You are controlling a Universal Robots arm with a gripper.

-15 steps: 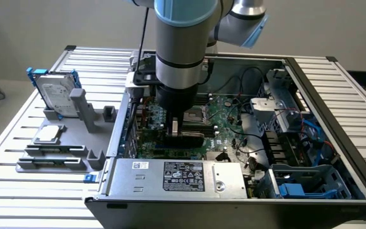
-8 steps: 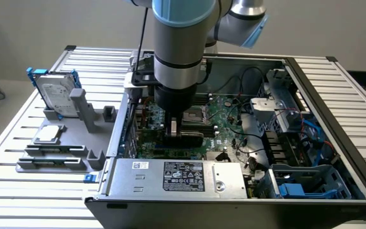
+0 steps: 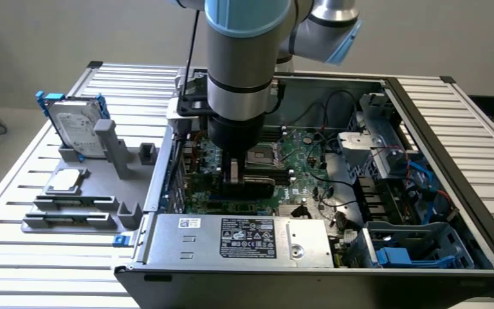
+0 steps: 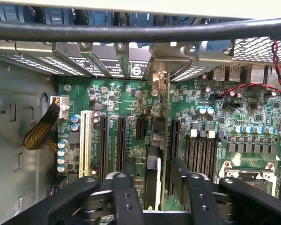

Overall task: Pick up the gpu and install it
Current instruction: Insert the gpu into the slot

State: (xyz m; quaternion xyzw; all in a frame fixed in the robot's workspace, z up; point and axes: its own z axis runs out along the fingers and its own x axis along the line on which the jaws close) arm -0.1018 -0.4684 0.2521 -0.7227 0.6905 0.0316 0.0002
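Plainly, the fingers (image 4: 125, 199) are part open around the gpu (image 4: 152, 174), one off each of its two faces, and it stands on edge between them. In the exterior view the card's black cooler face shows just under the fingers (image 3: 233, 171), low inside the computer case (image 3: 453, 135).

The step in hand, as I judge it, is seating the card on the motherboard (image 4: 210, 101). Its long edge runs parallel with the black expansion slots (image 4: 121, 140) on either side of it, and its metal bracket (image 4: 160, 80) lies close to the rear slot covers (image 4: 107, 63). Whether the lower edge has entered a slot is hidden by the card itself.

To do this well, the card should stay upright and square to the board, with its contacts in line with the slot along the whole length. The bracket ought to slide down beside the rear wall rather than ride on it. Pressure wants to be straight and even, with no twist, and the grip firm enough that the card cannot rock. The capacitors (image 4: 202, 110) beside the slots and the red wires (image 4: 253, 86) nearby leave little room for a sideways slip.

Further out, the power supply (image 3: 238, 238) fills the near end of the case, and the hard drive (image 3: 77, 132) stands well apart on the bench (image 3: 24, 257).
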